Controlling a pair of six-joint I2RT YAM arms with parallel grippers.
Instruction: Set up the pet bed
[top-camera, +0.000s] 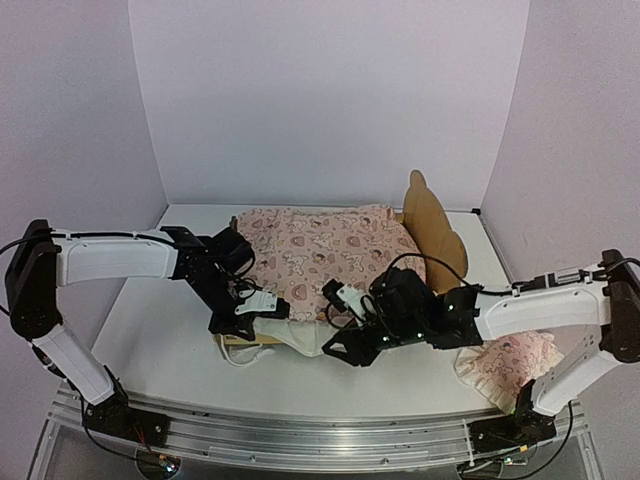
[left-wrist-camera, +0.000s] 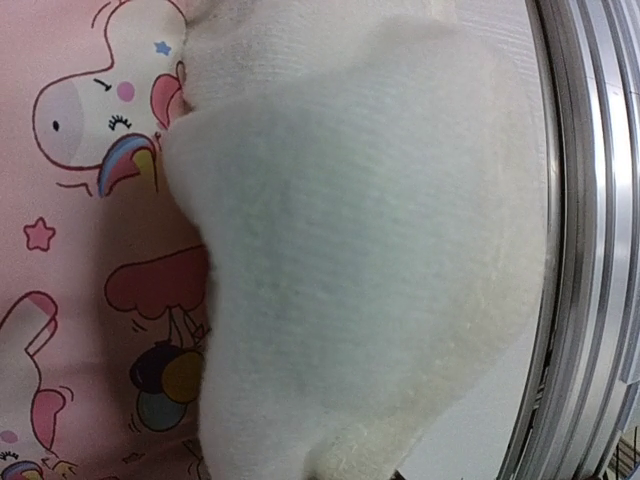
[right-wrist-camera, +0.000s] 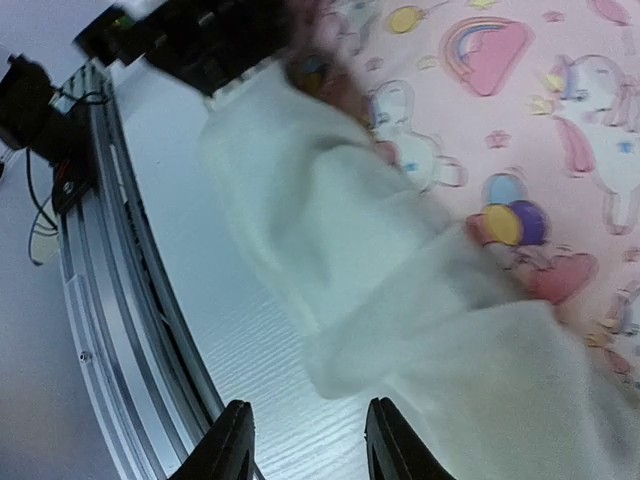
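Observation:
The pet bed stands mid-table; only its plywood headboard (top-camera: 432, 225) and a strip of the near rail (top-camera: 250, 341) show. The pink printed cover (top-camera: 320, 250) lies over the rest and hides the base. My left gripper (top-camera: 252, 308) is at the bed's near left corner, shut on the cover's cream edge (left-wrist-camera: 370, 250); that cloth fills the left wrist view and hides its fingers. In the right wrist view the cream edge (right-wrist-camera: 330, 250) hangs from the left gripper (right-wrist-camera: 215, 45). My right gripper (right-wrist-camera: 308, 445) is open and empty, low over the table just in front of the cream edge, also seen in the top view (top-camera: 348, 348).
The small pink ruffled pillow (top-camera: 510, 365) lies on the table at the near right, beside the right arm. An aluminium rail (top-camera: 320, 435) runs along the table's near edge and also shows in the right wrist view (right-wrist-camera: 110, 300). White walls enclose the back and sides.

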